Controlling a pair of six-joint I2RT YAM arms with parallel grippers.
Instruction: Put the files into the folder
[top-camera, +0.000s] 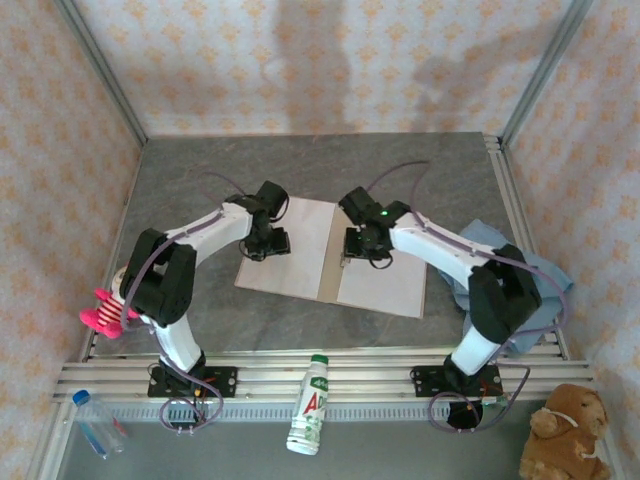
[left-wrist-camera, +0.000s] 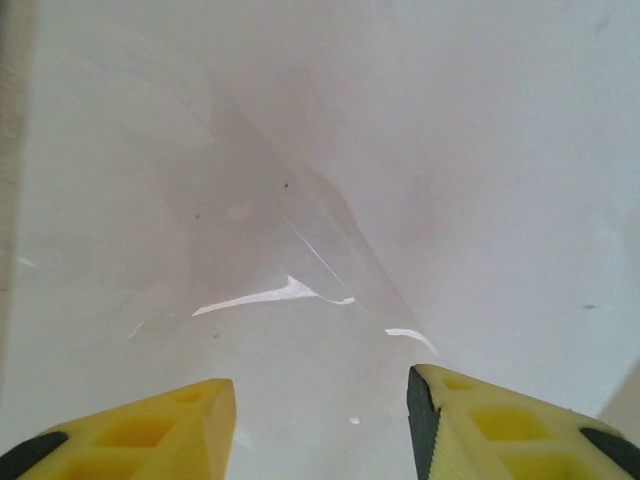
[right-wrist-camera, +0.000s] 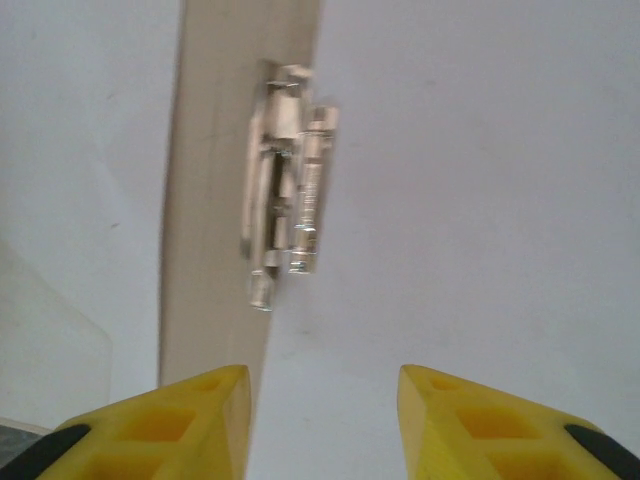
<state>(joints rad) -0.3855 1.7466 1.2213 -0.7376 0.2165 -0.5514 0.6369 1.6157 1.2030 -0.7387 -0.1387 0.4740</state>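
Files (top-camera: 385, 280) seem already laid in the open folder (right-wrist-camera: 205, 120), left claw (left-wrist-camera: 320, 425) and right claw (right-wrist-camera: 322, 420) parted, empty; closing it probably remains

Folder open flat, mid-bench

The folder (top-camera: 300, 275) lies spread open on the bench (top-camera: 200, 180), pale inner faces up, with its tan spine (right-wrist-camera: 210, 200) running away from the arms. A metal fastener (right-wrist-camera: 285, 180) sits on the spine. Whether the files lie on the white faces cannot be told.
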